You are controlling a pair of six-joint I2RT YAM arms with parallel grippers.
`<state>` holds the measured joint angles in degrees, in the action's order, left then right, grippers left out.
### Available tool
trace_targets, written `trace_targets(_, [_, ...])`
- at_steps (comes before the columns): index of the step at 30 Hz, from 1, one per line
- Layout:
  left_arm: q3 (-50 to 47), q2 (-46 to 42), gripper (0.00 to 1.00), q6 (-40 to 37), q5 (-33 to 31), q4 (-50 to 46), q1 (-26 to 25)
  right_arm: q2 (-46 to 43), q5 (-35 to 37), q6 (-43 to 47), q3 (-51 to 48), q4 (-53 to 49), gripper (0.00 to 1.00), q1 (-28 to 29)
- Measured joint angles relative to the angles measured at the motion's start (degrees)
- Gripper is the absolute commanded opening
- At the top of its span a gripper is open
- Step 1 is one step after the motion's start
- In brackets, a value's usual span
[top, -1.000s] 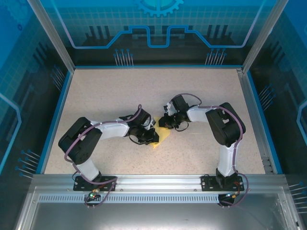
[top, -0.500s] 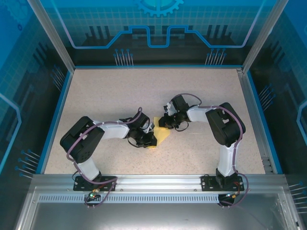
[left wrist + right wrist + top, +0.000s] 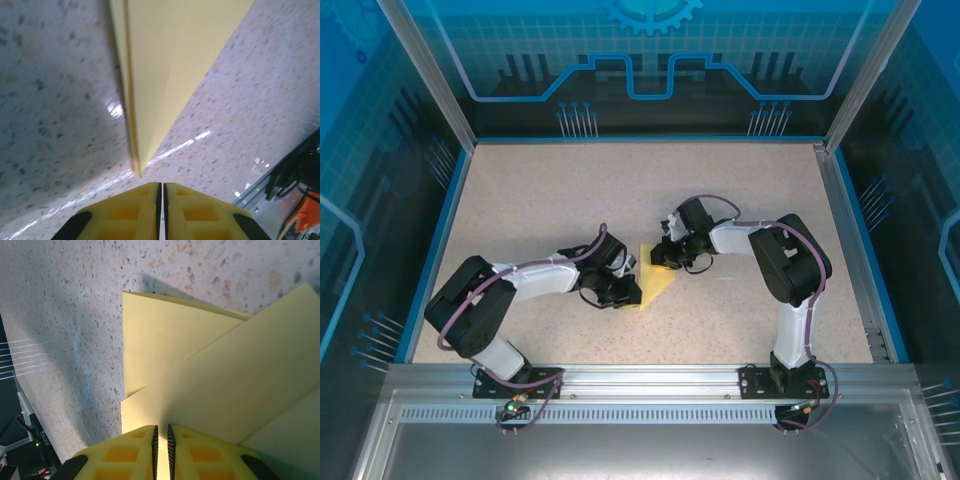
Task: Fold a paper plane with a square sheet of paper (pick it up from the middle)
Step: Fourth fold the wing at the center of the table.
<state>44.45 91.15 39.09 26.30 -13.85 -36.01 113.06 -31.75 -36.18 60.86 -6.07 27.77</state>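
Left arm has pulled back leftward; my left end effector [image 3: 161,187], fingers pressed together, now sits just off the pointed tip of the folded sheet of paper [image 3: 170,65] on the tabletop [image 3: 550,200]. Right end effector [image 3: 161,430], also closed, rests on the sheet's far end. Crease pass looks done.

Left pincer [image 3: 161,186] and right pincer [image 3: 161,428] both closed.

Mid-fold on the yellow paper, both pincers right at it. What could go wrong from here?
1. Left pincer is shut, with the pointed tip of the folded paper just ahead of it, ungripped; a push may slide the paper instead of creasing it.
2. Right pincer sits shut over overlapping flaps; dragging there could skew or reopen the folds.
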Motion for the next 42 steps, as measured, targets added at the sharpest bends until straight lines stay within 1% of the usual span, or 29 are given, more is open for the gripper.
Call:
trace_targets(3, [2.21,0.76,0.11,1.44,-0.87,1.73,0.11,0.0,0.02,-0.02,0.15,-0.24,0.17,0.0])
trace_targets(7, [5.92,4.61,0.09,2.54,-2.56,4.31,0.22,0.0,0.0,0.0,0.26,-0.35,0.17,0.04])
trace_targets(11, [6.86,9.46,0.01,3.13,-4.17,4.81,0.22,-0.11,0.0,0.0,0.37,-0.5,0.18,0.09])
trace_targets(13, [6.86,10.93,0.0,3.45,-4.76,4.11,0.31,-0.5,0.79,0.17,0.35,-0.66,0.18,0.48])
trace_targets(20, [4.11,9.27,0.0,4.52,-5.55,7.43,0.42,-3.26,5.03,1.75,0.11,-3.78,0.18,2.71])
trace_targets(25, [3.78,9.07,0.0,4.52,-5.7,8.0,0.42,-5.95,5.68,1.75,-1.88,-4.33,0.18,3.87])
trace_targets(31, [3.76,9.07,0.0,4.5,-5.7,7.98,0.42,-5.7,5.22,1.62,-3.52,-4.09,0.18,5.35])
trace_targets(35, [3.76,9.07,0.0,4.5,-5.7,7.72,0.44,-4.57,4.79,1.64,-2.99,-3.82,0.18,5.31])
trace_targets(42, [3.65,9.07,0.0,4.31,-5.73,7.8,0.44,-4.57,6.03,1.66,-1.95,-5.55,0.19,4.37])
